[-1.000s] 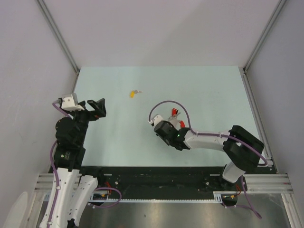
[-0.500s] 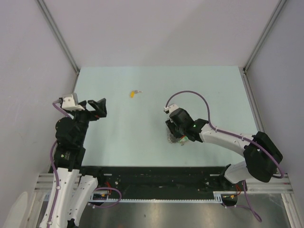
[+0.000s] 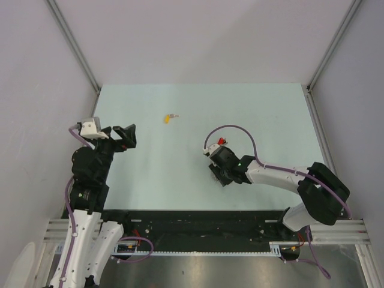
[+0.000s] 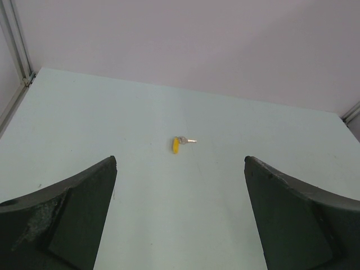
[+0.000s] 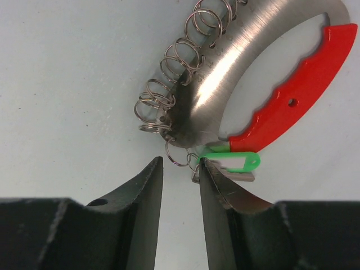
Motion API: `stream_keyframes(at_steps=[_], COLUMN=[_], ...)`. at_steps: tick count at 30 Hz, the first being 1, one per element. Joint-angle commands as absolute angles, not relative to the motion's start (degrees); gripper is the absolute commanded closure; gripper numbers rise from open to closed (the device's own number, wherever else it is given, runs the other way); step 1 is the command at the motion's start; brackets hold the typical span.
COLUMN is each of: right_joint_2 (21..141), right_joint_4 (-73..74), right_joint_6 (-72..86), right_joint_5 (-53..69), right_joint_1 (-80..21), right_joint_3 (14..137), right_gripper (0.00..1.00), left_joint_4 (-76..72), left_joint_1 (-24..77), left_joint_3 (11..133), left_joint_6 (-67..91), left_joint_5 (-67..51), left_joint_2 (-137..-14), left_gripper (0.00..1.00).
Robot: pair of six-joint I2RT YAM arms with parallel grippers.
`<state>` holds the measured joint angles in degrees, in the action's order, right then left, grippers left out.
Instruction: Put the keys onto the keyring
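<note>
Backing off keyring (image 5: 225, 73), right gripper (image 5: 180, 164) is loosening: fingers now slightly apart w/ nothing btwn them. Green key (image 5: 239, 163) is lying at keyring's edge, prob. attached. Left gripper (image 4: 180, 163) is hanging wide open; yellow key (image 4: 175, 145) is waiting mid-table.

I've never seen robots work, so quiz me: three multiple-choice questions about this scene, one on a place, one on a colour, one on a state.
1. Where is the yellow key? A clamped between fingers; B hooked on a ring; C alone on the table.
2. The key beside the right gripper is: A green; B blue; C black.
3. The left gripper is: A shut; B wide open, empty; C hidden.
Answers: 1C, it lies apart on bare table; 2A, its green head shows by the keyring; 3B, both fingers stand far apart.
</note>
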<state>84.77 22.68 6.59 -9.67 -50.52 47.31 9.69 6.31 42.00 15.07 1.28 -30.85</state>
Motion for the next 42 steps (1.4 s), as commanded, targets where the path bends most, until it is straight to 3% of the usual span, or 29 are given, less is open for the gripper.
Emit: stream_keyframes(at_steps=[1, 21, 26, 29, 42], right_joint_2=[86.74, 91.41, 92.2, 91.94, 91.84], right_joint_4=[21.09, 13.89, 13.36, 14.32, 22.49], right_joint_6=[4.48, 1.41, 1.06, 0.7, 0.09], right_joint_5=[-11.25, -4.14, -4.48, -5.88, -13.81], right_joint_1=[-51.06, -49.92, -50.01, -50.45, -52.82], right_joint_3=[49.48, 51.41, 52.64, 53.87, 57.83], right_gripper=[0.64, 0.64, 0.8, 0.96, 1.0], left_joint_4=[7.56, 7.03, 7.03, 7.03, 9.65], left_joint_1=[6.15, 6.15, 6.15, 6.15, 7.56], left_joint_3=[41.84, 41.57, 41.57, 41.49, 44.11], left_joint_6=[16.26, 16.35, 16.35, 16.35, 14.42], left_joint_5=[-0.96, -2.37, -2.37, -2.55, -10.1], left_joint_2=[-30.94, -31.99, -32.08, -32.17, -40.51], left_gripper=[0.0, 0.0, 0.0, 0.0, 0.0])
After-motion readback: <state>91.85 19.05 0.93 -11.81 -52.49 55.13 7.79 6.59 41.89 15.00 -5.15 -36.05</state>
